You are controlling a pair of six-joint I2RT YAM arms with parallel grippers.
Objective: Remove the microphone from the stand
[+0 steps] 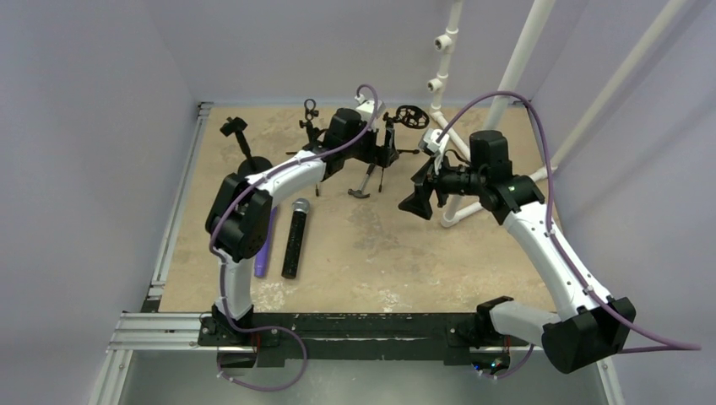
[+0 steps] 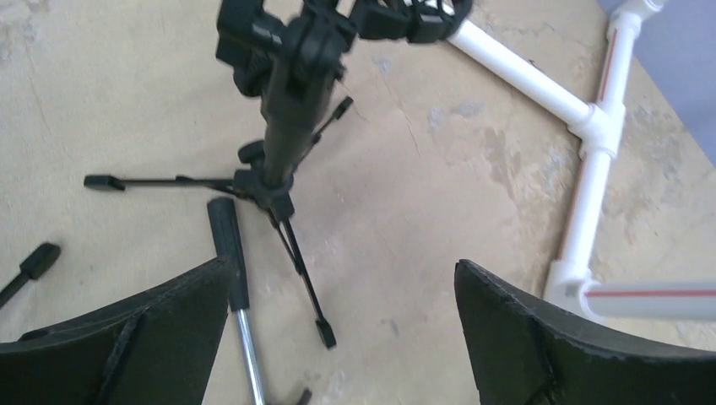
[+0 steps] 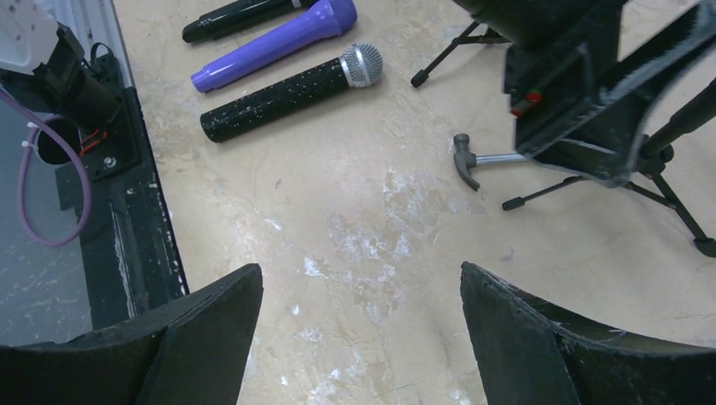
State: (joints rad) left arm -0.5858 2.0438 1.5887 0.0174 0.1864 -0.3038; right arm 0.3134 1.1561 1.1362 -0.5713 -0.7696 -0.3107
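Overhead, the black microphone [image 1: 294, 238] lies flat on the sandy, mottled desk [image 1: 380, 253], between seven and eight o'clock from the stand [image 1: 390, 137], beside a purple microphone [image 1: 263, 251].

From the left wrist, the left hand [image 2: 342, 285] gapes empty above the spindly tripod; a careless sweep could snag a leg and topple it.

From the right wrist, the right hand [image 3: 359, 278] is open too. With its mesh head and round speckled barrel, the microphone may roll if nudged.

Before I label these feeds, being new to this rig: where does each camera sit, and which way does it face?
Top external: above and behind the bases, looking down on the table; left arm and right arm show.
Left wrist: on its arm, facing down at the stand; open left hand shows.
Right wrist: on its arm, facing down at the speckled microphone; open right hand shows.
Shared: both wrist views catch the hammer.
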